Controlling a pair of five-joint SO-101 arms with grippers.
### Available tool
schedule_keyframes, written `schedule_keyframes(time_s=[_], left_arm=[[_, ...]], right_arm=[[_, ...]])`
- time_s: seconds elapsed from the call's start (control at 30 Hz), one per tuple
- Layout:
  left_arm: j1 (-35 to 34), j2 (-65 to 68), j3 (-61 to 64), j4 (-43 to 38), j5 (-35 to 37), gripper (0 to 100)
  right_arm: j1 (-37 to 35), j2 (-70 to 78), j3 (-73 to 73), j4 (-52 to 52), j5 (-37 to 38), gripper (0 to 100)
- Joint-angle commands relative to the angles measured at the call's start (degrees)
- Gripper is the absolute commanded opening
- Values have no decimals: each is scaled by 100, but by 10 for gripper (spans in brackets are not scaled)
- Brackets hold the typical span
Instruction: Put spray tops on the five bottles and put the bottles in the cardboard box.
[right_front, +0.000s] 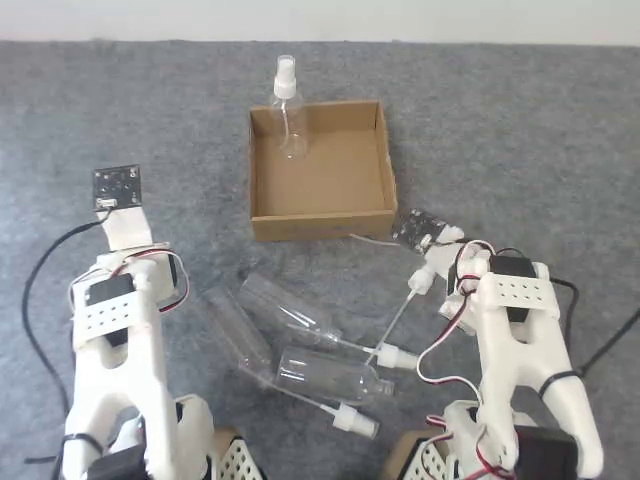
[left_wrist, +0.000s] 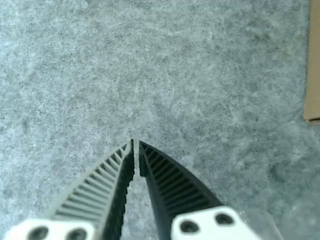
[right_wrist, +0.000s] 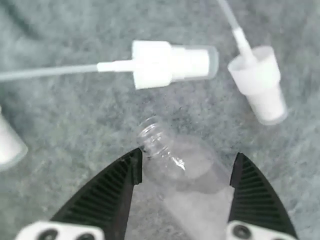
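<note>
High view, cardboard box (right_front: 322, 222): open, at the far middle of the grey mat (right_front: 540, 130). Judged the drop-off point, within reach of both arms.
High view, capped bottle (right_front: 288, 125): count one. It appears upright inside the cardboard box by the far wall, spray top fitted. Judged finished.
High view, bare bottles (right_front: 290, 305): count three discernible, lying on the grey mat between the arms, near the box's front wall. A further one cannot be confirmed.
High view, loose spray tops (right_front: 397, 356): count three discernible, lying beside the bare bottles on the side of the right arm (right_front: 510, 320).
Left wrist view, left gripper (left_wrist: 136, 143): jaws together, empty, above bare grey mat with a cardboard box edge nearby. Judged held clear of the work.
Right wrist view, right gripper (right_wrist: 187, 152): jaws apart, straddling an uncapped bottle (right_wrist: 172, 160) without clamping it. Judged set for a grasp below the neck.
Right wrist view, loose spray tops: count three around the open neck. The nearest spray top (right_wrist: 172, 62) lies just beyond it, presumably next for fitting.
</note>
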Motion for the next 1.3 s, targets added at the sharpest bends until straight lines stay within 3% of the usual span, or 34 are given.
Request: schedule_keyframes(time_s=[0.0, 0.3, 0.53, 0.67, 0.83, 1.0, 1.13, 1.27], left_arm=[[-18, -237, -48, -132, -53, 16], [-18, -237, -48, -132, -53, 16], [-26, -237, -48, -132, -53, 16], [-26, -237, -48, -132, -53, 16], [-26, -237, -48, -132, -53, 16], [-26, -237, -48, -132, -53, 16], [-18, -229, -48, -132, -53, 16], [-26, -220, -48, -132, -53, 16]], right_arm=[[-356, -215, -53, -48, -1002, 248], [-848, -215, -211, 31, -2268, 248], [-848, -215, -1327, 1560, -2303, 253], [-848, -215, -1662, 2070, -1793, 264], [-848, -207, -1670, 2255, -1108, 362], [-769, -40, -1662, 2220, 35, 351], [-690, 593, -1688, 1956, 659, 351], [-479, 1138, -1741, 1297, 738, 351]])
